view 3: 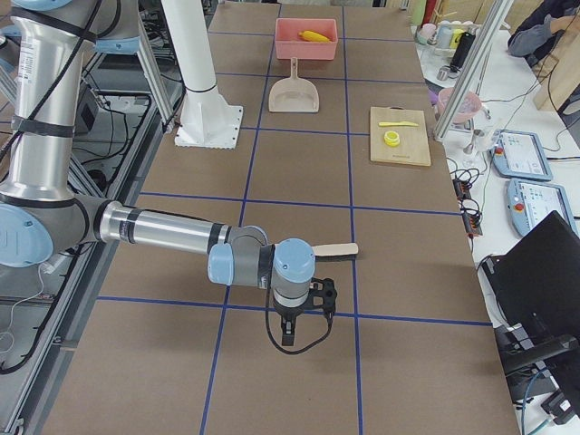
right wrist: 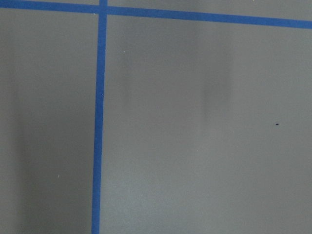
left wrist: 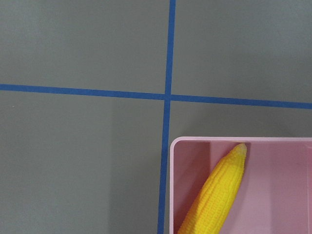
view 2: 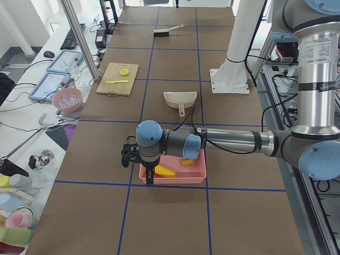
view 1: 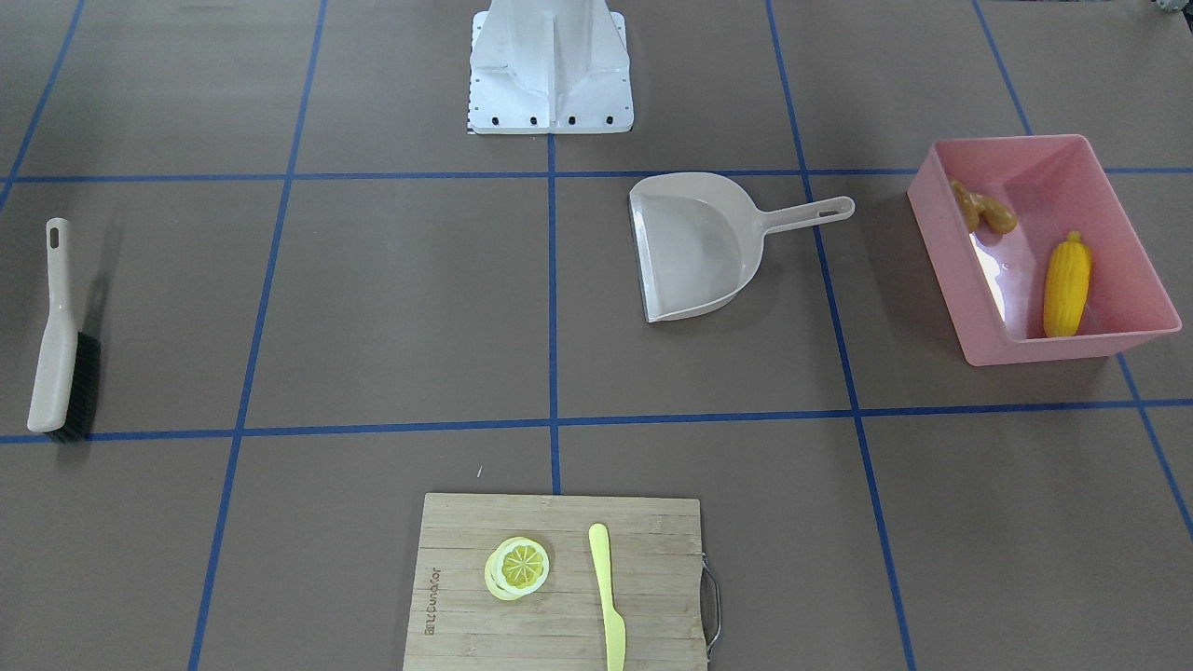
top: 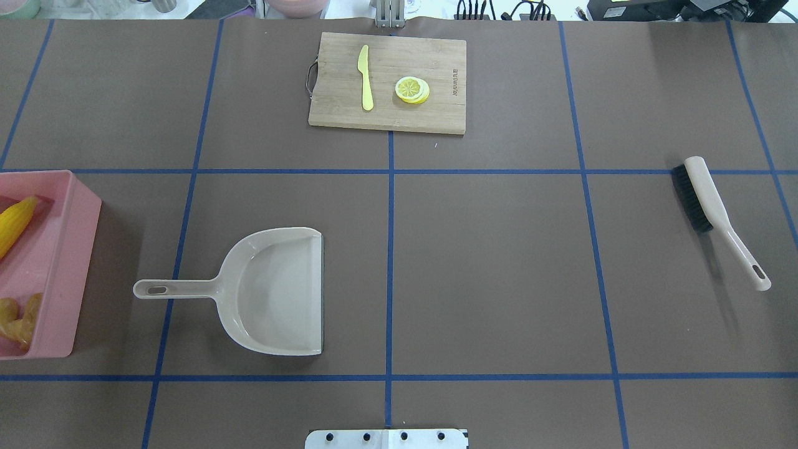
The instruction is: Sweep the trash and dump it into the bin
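Note:
The pink bin (view 1: pixel 1072 347) stands at the table's end on my left and also shows in the overhead view (top: pixel 81 249). In it lie the yellow corn cob (view 1: pixel 1065 284) and the tan ginger root (view 1: pixel 983 212). The left wrist view shows the bin's corner (left wrist: pixel 273 161) with the corn (left wrist: pixel 219 195). My left gripper (view 2: pixel 150 177) hovers over the bin's outer end, and I cannot tell whether it is open. My right gripper (view 3: pixel 289 331) hangs over bare table near the brush (view 3: pixel 335 249), and I cannot tell its state either.
The beige dustpan (top: pixel 274 293) lies empty beside the bin, handle towards it. The brush (top: pixel 717 212) lies on my right. A wooden cutting board (top: pixel 336 75) at the far edge holds a lemon slice (top: pixel 413 89) and a pale yellow knife (top: pixel 365 78).

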### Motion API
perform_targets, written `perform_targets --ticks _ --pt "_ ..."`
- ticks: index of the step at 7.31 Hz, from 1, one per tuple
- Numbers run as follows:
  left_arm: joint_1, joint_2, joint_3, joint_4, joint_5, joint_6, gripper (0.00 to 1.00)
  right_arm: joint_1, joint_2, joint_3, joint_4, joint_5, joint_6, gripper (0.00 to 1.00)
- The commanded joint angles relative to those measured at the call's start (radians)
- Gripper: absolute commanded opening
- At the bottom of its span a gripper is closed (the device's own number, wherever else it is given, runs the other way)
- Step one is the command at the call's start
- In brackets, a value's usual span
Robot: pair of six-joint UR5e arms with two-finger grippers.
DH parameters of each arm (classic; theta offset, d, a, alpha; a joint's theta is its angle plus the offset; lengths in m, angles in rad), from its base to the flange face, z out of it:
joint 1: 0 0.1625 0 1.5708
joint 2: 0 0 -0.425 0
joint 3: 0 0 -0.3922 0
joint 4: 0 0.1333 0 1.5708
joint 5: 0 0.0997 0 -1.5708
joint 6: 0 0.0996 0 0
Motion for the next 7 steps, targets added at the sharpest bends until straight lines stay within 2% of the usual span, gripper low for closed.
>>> perform_targets --ticks 1,7 --pt "-0.001 0.0 0.0 -0.001 0.005 0.0 0.99 0.0 0.0 0.0 0.0 0.0 0.0 1.0" --pt "-0.002 0.019 0.017 0.002 0.007 0.0 0.99 0.0 0.0 0.0 -0.001 0.0 0.0 1.0"
